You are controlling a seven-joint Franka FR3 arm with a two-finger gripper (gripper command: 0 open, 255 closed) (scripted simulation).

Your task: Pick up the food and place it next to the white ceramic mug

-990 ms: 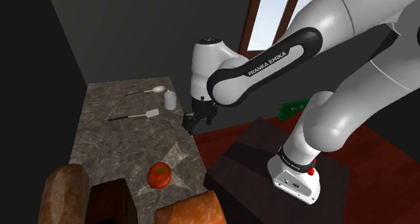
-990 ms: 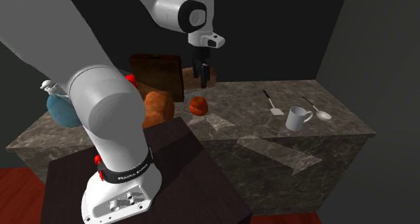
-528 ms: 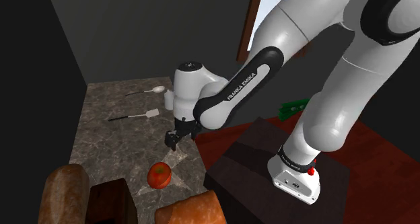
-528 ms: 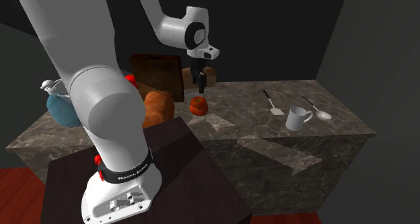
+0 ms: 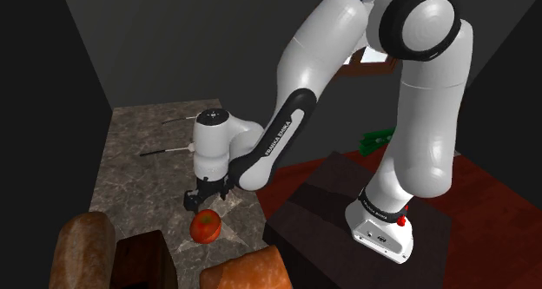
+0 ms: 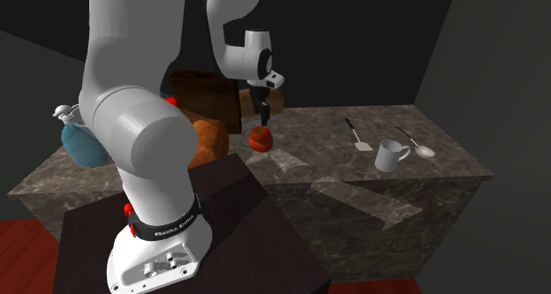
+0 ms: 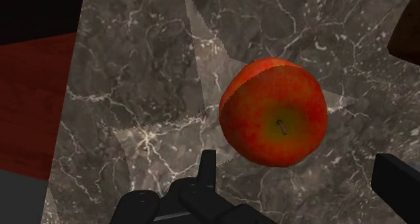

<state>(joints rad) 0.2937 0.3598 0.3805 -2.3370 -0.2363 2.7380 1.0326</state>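
Gripper: mine [image 7: 301,161], open, the two black fingers [image 7: 207,169] standing apart and clasping nothing; it hangs just above the apple in the shoulder view [image 5: 200,200] and the second exterior view [image 6: 262,117].
Task's food: one red apple [image 7: 274,112], stem up, lying on the marbled surface [image 6: 353,195] ahead of my fingers; neither finger touches it. Seen also at [image 5: 206,226] and [image 6: 260,139].
Container 1: one white mug [image 6: 389,154], upright on the surface, handle toward the second exterior view's right; what it holds, I cannot tell. It stands well apart from the apple.
Container 2: one blue bottle [image 6: 79,142] with a pale top, at the surface's end on the second exterior view's left, partly behind my arm; contents cannot be told.
Spatulas: one [image 6: 358,135], flat on the surface, between the apple and the mug.
Spoons: one [image 6: 415,142], flat, just beside the mug on the second exterior view's right.
Bread loaves: two, brown; one [image 5: 87,248] at the shoulder view's lower left, one [image 5: 247,270] at its lower edge near the apple.
Dark wooden block: one [image 6: 207,98], upright behind the apple; whether it is a container, I cannot tell.
Stand: one dark box [image 5: 321,200] under my base, beside the surface.
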